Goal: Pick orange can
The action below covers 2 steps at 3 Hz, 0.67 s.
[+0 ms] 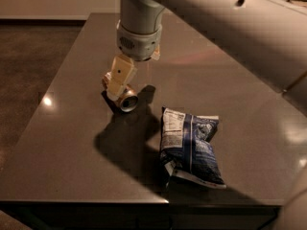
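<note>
The orange can point(127, 100) lies on its side on the dark table point(67, 147), left of centre, its silver end facing the front right. My gripper point(119, 80) hangs from the grey wrist right above the can and covers its far half. I cannot tell whether it touches the can.
A blue chip bag point(190, 148) lies flat to the right front of the can. My arm crosses the top right of the view and hides the back of the table, so no red can shows. The table's left and front edges are close by.
</note>
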Each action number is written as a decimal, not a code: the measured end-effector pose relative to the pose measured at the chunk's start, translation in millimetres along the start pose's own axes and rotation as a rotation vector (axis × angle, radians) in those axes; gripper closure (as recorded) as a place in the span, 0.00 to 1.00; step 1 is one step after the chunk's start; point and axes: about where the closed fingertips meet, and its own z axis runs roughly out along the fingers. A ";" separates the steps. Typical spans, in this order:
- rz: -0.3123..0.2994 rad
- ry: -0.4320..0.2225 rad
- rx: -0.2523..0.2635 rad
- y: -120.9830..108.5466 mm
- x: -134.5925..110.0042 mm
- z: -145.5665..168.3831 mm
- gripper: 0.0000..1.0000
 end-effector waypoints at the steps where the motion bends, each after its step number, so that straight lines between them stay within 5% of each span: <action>1: 0.041 0.009 -0.023 4.3 -20.2 17.0 0.00; 2: 0.068 0.023 -0.028 8.7 -29.4 29.5 0.00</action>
